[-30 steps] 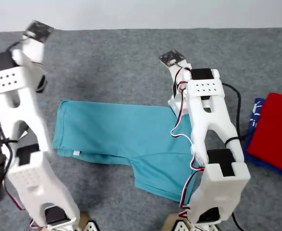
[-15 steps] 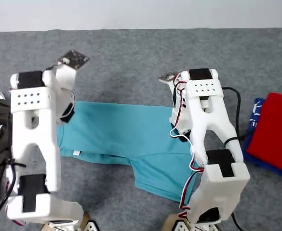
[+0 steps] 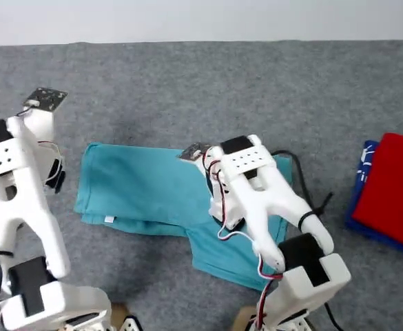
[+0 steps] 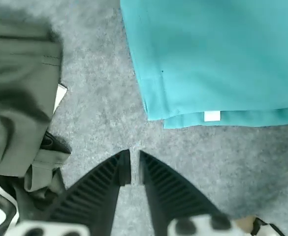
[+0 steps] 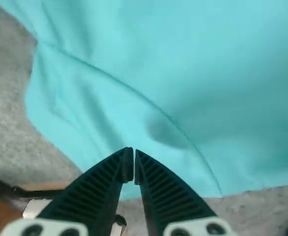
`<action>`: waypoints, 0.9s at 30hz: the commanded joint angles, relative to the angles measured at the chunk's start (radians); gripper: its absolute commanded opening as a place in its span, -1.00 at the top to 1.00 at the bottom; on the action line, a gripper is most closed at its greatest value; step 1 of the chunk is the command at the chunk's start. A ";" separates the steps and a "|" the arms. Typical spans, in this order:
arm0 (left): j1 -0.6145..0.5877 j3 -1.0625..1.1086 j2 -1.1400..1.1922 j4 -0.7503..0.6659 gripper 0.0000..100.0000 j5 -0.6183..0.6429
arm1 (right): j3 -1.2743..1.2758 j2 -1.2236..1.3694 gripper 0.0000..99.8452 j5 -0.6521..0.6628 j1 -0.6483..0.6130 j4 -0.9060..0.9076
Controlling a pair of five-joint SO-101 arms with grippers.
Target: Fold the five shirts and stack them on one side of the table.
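Observation:
A teal shirt (image 3: 139, 186) lies spread and partly folded on the grey carpeted table, a white tag at its near left edge. My left gripper (image 4: 130, 160) is slightly open and empty over bare carpet, just off the teal shirt's (image 4: 212, 54) left edge, with a dark crumpled shirt (image 4: 16, 93) on its other side. The left arm (image 3: 15, 172) stands at the table's left. My right gripper (image 5: 130, 155) is shut with nothing in it, close above a crease in the teal shirt (image 5: 183, 73). The right arm (image 3: 246, 179) covers the shirt's middle right.
A folded red shirt (image 3: 390, 183) lies on a folded blue one (image 3: 364, 165) at the table's right edge. Open grey carpet (image 3: 208, 89) stretches behind the teal shirt. Both arm bases stand at the near edge.
The left arm swung in over the shirt's left end, then back out to the left. The right arm moved from the shirt's far right corner toward its middle.

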 commanded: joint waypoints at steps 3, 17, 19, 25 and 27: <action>0.028 -0.021 -0.049 -0.009 0.82 -0.071 | -0.057 -0.120 0.71 -0.014 0.051 0.087; 0.476 -0.110 -0.046 0.021 0.90 0.034 | -0.206 -0.481 0.76 -0.011 0.455 0.278; 0.586 -0.108 -0.041 0.021 0.96 0.034 | -0.206 -0.544 0.90 -0.011 0.527 0.277; 0.887 -0.090 -0.034 0.014 0.99 0.037 | -0.206 -0.684 0.98 -0.011 0.777 0.277; 0.965 -0.058 -0.014 -0.008 0.99 0.038 | -0.206 -0.708 0.98 -0.011 0.858 0.277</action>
